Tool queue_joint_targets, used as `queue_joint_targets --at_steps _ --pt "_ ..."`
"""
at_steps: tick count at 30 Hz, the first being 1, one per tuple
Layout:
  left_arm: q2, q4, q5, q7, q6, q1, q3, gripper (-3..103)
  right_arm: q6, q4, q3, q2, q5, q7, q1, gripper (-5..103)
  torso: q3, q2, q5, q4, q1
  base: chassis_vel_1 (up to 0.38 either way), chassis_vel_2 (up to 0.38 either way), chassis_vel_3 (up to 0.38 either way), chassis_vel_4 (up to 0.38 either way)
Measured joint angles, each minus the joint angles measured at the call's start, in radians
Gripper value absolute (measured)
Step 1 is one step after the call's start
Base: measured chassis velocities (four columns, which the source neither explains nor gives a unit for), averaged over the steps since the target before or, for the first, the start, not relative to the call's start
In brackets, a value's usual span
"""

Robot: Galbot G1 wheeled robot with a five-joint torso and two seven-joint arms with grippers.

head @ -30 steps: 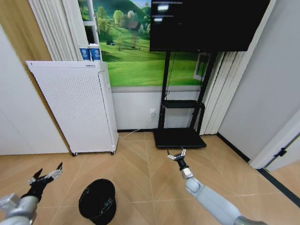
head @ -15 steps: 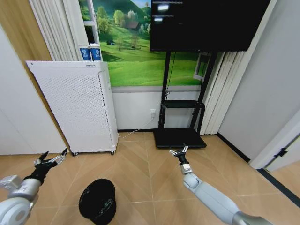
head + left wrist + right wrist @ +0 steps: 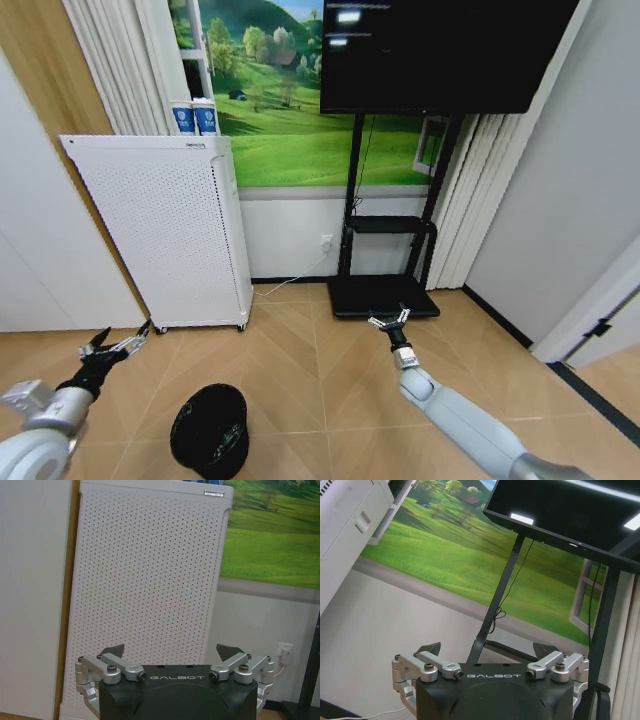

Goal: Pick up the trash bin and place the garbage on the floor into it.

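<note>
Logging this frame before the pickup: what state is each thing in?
Small round black mesh trash bin: upright on the floor, ungripped.
Left gripper: open, raised beside the bin.
Right gripper: open, held toward the black TV-stand base.
Large black TV screen: dark.

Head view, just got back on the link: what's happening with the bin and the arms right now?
Nothing is held yet. The trash bin stands upright on the wood floor, low in the head view and untouched. The left hand is open, raised off to the bin's left and pointing toward the white cabinet-like appliance. The right hand is open too, stretched forward over the floor just short of the TV-stand base. No garbage can be made out on the visible floor.
</note>
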Motion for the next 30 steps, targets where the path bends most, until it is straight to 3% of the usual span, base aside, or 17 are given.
queue_joint_targets --at_steps 21,25,30 --pt "-0.004 -0.012 0.000 -0.017 0.001 0.004 0.000 100 0.016 -0.006 -0.010 -0.008 0.001 -0.014 0.008 100 0.057 0.088 0.0000 0.0000 0.031 0.000 0.000 0.000 0.000" --pt "0.005 -0.011 -0.005 -0.017 0.001 0.001 -0.002 100 0.016 -0.004 -0.019 -0.009 0.035 -0.027 0.016 100 0.068 0.105 -0.0001 0.0000 0.036 0.000 0.000 0.000 0.000" --pt "0.019 -0.009 -0.019 -0.019 0.001 -0.008 -0.007 100 0.014 0.008 -0.063 -0.038 0.143 -0.077 0.045 100 0.083 0.127 0.0000 0.0004 0.044 0.000 0.000 0.000 0.000"
